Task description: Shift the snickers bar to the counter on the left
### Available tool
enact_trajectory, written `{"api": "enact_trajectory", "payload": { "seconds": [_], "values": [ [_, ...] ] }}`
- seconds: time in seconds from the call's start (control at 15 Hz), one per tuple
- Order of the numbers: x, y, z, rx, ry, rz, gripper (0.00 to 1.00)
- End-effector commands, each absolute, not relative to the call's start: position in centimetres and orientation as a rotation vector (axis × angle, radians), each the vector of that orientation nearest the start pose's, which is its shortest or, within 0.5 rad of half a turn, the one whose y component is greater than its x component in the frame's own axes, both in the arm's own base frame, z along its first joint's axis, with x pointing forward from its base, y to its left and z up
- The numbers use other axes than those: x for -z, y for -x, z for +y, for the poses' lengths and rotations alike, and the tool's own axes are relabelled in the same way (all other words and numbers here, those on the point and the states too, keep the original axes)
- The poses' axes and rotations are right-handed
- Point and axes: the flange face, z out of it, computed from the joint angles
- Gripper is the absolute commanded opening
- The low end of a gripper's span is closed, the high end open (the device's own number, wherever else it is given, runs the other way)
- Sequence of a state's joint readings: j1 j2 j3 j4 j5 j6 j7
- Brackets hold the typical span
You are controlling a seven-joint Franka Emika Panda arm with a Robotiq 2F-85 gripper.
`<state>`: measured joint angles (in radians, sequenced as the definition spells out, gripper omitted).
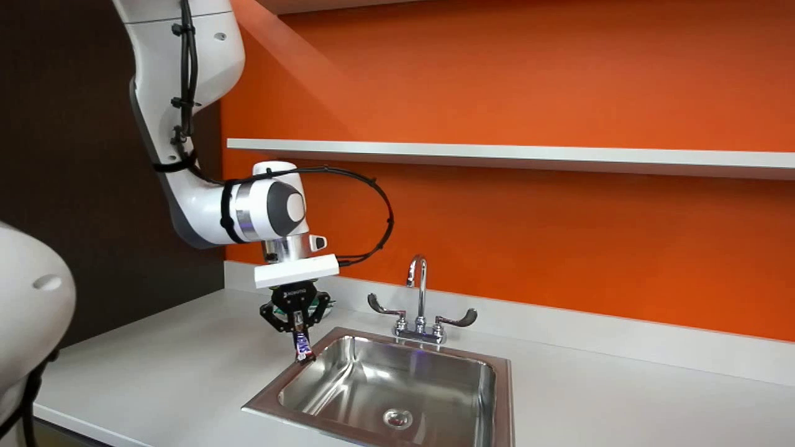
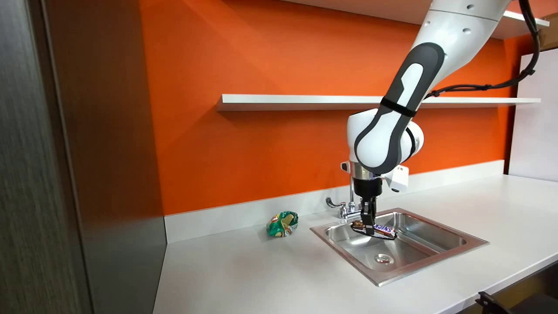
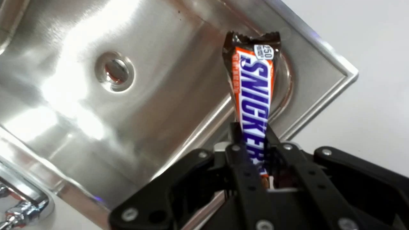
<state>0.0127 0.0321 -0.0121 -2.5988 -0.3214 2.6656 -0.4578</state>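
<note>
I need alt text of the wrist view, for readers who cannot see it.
A black claw grips a Snickers bar over a stainless-steel sink. The drain shows to the left, white countertop to the right, and part of a chrome faucet at lower left.

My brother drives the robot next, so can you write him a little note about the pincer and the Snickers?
Pincer: shut on the Snickers bar.
Bar: held over the edge of the sink, apparently up in the air.
Done: the bar is gripped.
To do: bring it to the counter on the left, set it down, let go. Probably best to avoid the crumpled green packet near the back there.
</note>
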Motion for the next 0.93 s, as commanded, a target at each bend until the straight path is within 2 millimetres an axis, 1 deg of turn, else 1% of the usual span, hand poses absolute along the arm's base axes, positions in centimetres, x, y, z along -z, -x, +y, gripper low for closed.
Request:
{"api": "enact_trajectory", "payload": {
  "seconds": [0.0, 0.13, 0.4, 0.6, 0.87],
  "values": [
    [-25.5, -42.8, 4.2, 0.013, 3.052, -1.2, 0.04],
    [-24.9, -42.8, 5.8, 0.005, 3.028, -1.202, 0.04],
    [-23.9, -42.9, 8.0, -0.008, 3.0, -1.206, 0.04],
    [-22.9, -42.8, 9.2, -0.042, 2.984, -1.23, 0.04],
    [-21.3, -42.7, 10.2, -0.086, 2.972, -1.242, 0.04]
  ]
}}
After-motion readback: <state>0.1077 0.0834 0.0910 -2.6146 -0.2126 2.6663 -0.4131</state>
